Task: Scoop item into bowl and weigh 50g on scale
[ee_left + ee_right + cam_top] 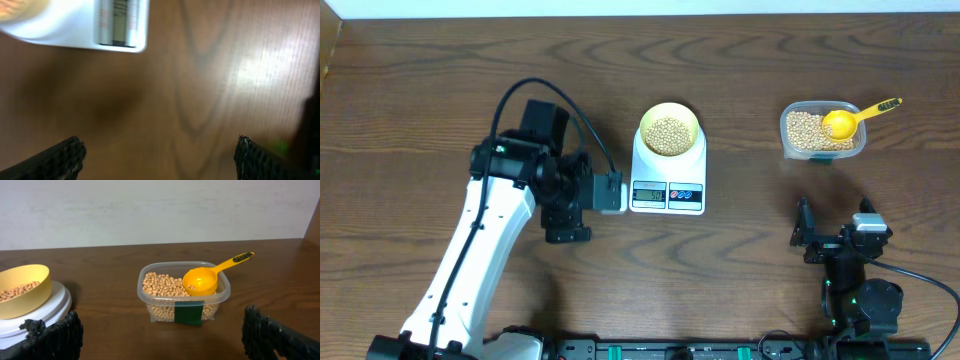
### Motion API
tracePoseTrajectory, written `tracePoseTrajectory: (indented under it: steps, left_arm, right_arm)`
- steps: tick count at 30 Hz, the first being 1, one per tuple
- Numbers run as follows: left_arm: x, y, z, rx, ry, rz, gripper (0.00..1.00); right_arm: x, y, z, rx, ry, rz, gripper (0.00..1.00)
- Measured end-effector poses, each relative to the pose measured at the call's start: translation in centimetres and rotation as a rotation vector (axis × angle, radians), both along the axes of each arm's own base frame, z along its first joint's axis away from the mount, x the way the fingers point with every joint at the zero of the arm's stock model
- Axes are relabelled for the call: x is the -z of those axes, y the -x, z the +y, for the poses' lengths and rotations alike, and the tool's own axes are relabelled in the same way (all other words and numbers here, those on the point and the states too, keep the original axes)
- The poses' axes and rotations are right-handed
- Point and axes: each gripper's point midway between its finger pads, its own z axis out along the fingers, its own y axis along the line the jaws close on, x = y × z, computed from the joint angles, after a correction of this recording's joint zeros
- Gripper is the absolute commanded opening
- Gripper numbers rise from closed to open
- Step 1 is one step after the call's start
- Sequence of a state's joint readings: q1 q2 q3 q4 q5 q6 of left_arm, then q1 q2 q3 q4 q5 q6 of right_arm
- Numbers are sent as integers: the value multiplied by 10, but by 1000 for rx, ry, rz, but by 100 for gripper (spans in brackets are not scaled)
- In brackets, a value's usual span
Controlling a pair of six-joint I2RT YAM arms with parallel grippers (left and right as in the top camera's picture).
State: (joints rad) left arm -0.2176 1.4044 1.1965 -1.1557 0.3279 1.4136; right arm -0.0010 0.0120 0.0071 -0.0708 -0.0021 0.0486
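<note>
A dark brown wooden desk with strong grain fills the overhead view, and a pale wall runs along its far edge. At the left, the white left arm reaches up from the lower edge of the frame, with a black cable looping over it. The left pincer hangs over bare wood just beside the lower left corner of the scale, its fingers spread wide with nothing between them. The white scale stands at the centre of the frame. Its long axis runs top to bottom, and the edge with the display and buttons faces the lower edge; the digits read 50. The yellow bowl sits upright on the scale's upper half, holding a shallow layer of tan beans. Well apart at the upper right is a clear plastic tub holding more beans, with a green label on its near wall. A yellow scoop rests in the tub on top of the beans, cup up, its handle lying over the rim and pointing to the upper right. Below the tub, at the lower right, the right pincer faces it from open desk, fingers fully parted and holding nothing.
</note>
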Motion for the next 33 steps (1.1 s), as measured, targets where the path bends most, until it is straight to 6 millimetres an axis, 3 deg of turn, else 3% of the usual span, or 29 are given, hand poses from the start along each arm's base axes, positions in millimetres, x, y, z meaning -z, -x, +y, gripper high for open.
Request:
tracePoseTrajectory:
  steps: [4,12,16,26,33]
  left_arm:
    - [22,9,-2,-23,21,22,98]
    - [74,-24,-7,-286,137,-119,98]
    - [92,-26,-7,-372,234,-164,97]
    - [70,-23,-11,-434,580,-349,98]
    - [65,-15,-2,-576,742,-438,98]
  right_arm:
    - [0,0,0,0,0,-1,99]
    - [0,0,0,-2,-1,-1,99]
    - [0,0,0,-2,-1,-1,99]
    - [0,0,0,-2,-1,0,99]
    - [0,0,0,-2,-1,0,99]
